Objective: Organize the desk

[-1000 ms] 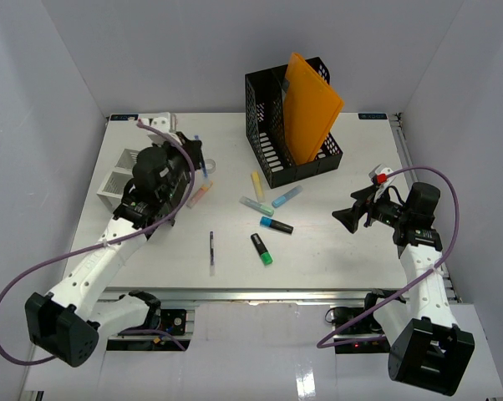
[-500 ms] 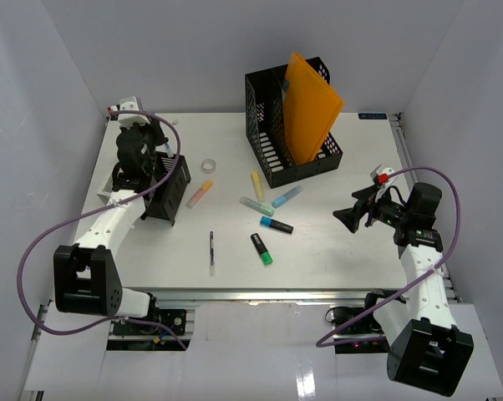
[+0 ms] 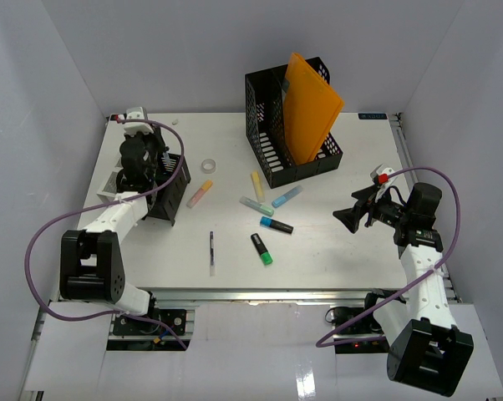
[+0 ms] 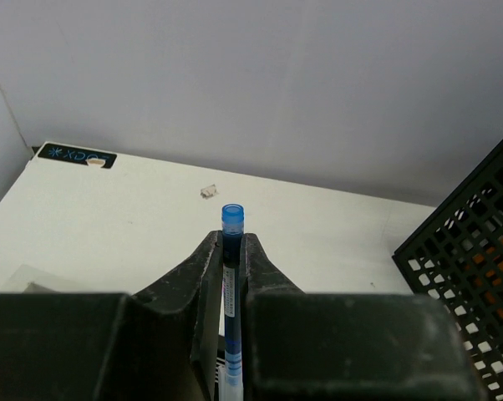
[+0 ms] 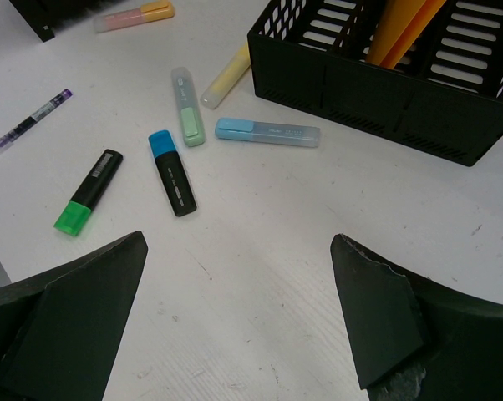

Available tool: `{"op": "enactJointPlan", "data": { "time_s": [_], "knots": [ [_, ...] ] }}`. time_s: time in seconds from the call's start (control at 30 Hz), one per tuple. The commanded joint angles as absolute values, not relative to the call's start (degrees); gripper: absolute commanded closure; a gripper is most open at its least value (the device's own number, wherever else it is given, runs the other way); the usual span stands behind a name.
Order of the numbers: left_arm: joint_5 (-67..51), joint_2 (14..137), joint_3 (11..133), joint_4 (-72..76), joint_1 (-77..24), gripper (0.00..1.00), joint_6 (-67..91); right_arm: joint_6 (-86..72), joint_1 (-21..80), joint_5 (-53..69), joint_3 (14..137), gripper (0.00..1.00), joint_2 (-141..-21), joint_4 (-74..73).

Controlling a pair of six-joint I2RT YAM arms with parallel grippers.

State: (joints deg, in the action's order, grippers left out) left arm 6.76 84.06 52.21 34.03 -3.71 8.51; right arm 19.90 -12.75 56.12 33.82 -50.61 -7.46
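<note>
Left gripper [image 4: 231,244] pinches a pen [image 4: 231,219], its blue cap jutting past the fingertips, over the far left of the white desk [image 4: 109,217]. Right gripper [image 5: 237,244], jaws spread wide and holding nothing, hovers above the desk's right side, facing a green-tipped marker [image 5: 88,192] and a blue-tipped marker [image 5: 172,173]. Beyond them, a black mesh holder [image 5: 377,92] contains an orange folder [image 5: 402,25].

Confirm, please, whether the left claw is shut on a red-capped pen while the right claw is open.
Not quite: the pen has a blue cap, not red, as the left wrist view shows. The left claw is indeed shut on it, and the right claw is open.
</note>
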Motion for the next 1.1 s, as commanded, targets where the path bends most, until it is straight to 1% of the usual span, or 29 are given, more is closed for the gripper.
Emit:
{"op": "enactJointPlan", "data": {
  "time_s": [0.0,0.33,0.37,0.43,0.63,0.7,0.73,0.83,0.87,0.97,1.07],
  "knots": [
    [6.06,83.09,49.99,36.93,-3.34,1.0,7.94,19.58,-13.1,57.32,34.28,0.03,-50.1,-5.82],
    [5.67,83.53,46.91,38.06,-3.03,1.0,8.71,19.82,-13.23,57.3,34.1,0.03,-50.23,-5.89],
    [5.58,83.35,46.55,38.09,-2.98,0.99,8.84,19.78,-13.27,57.3,34.1,0.02,-50.2,-5.89],
    [5.24,82.85,45.67,38.32,-2.9,0.9,9.16,19.78,-13.28,57.3,34.1,0.03,-50.27,-5.88],
    [3.77,78.89,42.53,38.16,-2.81,0.44,9.78,19.84,-13.62,57.39,34.1,0.02,-50.1,-5.89],
    [2.48,76.47,41.45,37.24,-2.81,0.26,10.18,19.85,-13.62,57.55,34.1,0.03,-50.1,-5.89],
    [1.92,75.47,40.71,36.8,-2.81,0.21,10.42,19.79,-13.62,57.57,34.03,0.03,-50.02,-5.89],
    [0.29,71.14,39.87,34.73,-2.81,0.08,11.57,19.78,-13.7,57.98,33.95,0.02,-50.01,-5.89],
    [-0.73,69.62,40.24,33.0,-2.81,0.06,12.0,19.78,-13.74,58.19,33.85,0.02,-50.04,-5.92],
    [-6.04,64.65,42.3,24.97,-2.81,0.04,13.31,19.83,-13.8,59.42,33.61,0.02,-50.21,-5.92],
    [-12.08,61.16,46.64,12.1,-2.81,0.04,18.49,19.78,-13.77,61.35,33.29,0.02,-50.59,-5.98]
  ]
}}
